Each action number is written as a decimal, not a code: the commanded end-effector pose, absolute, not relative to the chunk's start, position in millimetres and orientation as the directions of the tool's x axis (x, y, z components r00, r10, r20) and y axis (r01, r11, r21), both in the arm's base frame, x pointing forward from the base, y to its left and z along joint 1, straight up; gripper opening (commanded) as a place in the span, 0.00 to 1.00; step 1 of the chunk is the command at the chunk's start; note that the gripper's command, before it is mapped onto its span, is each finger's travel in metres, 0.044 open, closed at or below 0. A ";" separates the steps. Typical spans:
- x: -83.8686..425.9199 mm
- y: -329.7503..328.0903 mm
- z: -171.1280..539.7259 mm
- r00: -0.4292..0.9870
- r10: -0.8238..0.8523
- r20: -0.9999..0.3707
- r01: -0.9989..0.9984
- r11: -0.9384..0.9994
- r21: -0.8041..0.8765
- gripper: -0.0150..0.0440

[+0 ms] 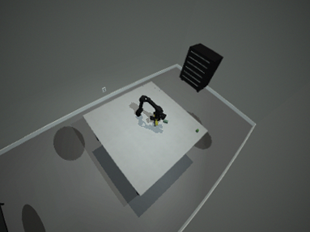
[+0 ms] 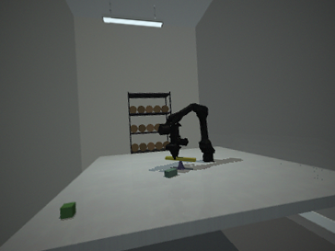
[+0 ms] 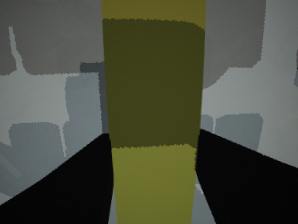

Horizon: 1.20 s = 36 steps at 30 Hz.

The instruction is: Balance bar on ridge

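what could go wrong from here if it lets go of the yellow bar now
1. The gripper is shut on the yellow bar, which sits level over the purple ridge. If the ridge is off the bar's middle, one end may drop to the table on release.
2. The fingers hug both sides of the bar; opening unevenly might nudge it off.
3. A teal block lies close by and could catch a tipping end.

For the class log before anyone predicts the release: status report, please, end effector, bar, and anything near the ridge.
End effector shut on yellow bar. Bar roughly level over purple ridge, clear of table. Teal block beside ridge, apart from bar.
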<state>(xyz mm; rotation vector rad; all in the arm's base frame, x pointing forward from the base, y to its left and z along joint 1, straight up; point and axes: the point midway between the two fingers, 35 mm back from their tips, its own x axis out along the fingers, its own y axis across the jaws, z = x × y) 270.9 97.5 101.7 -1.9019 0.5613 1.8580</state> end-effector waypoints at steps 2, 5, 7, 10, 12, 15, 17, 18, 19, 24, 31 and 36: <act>271.0 98.2 101.2 0.025 0.009 -1.000 -0.557 -0.831 -0.022 0.25; 271.0 98.3 101.0 0.025 0.009 -1.000 -0.557 -0.831 -0.022 0.25; 271.0 98.3 100.8 0.025 0.009 -1.000 -0.557 -0.831 -0.022 0.25; 270.9 98.2 100.5 0.025 0.009 -1.000 -0.557 -0.831 -0.022 0.25; 270.9 98.2 100.3 0.025 0.009 -1.000 -0.557 -0.831 -0.022 0.25; 270.9 98.2 100.1 0.025 0.009 -1.000 -0.557 -0.831 -0.022 0.25; 270.8 98.2 99.9 0.025 0.009 -1.000 -0.557 -0.831 -0.022 0.25; 270.8 98.2 99.9 0.025 0.009 -1.000 -0.557 -0.831 -0.022 0.25; 270.8 98.2 99.8 0.025 0.009 -1.000 -0.557 -0.831 -0.022 0.25; 270.7 98.1 99.3 0.025 0.009 -1.000 -0.557 -0.831 -0.022 0.25; 270.7 98.0 98.8 0.025 0.009 -1.000 -0.557 -0.831 -0.022 0.25; 270.7 98.0 98.3 0.025 0.009 -1.000 -0.557 -0.831 -0.022 0.25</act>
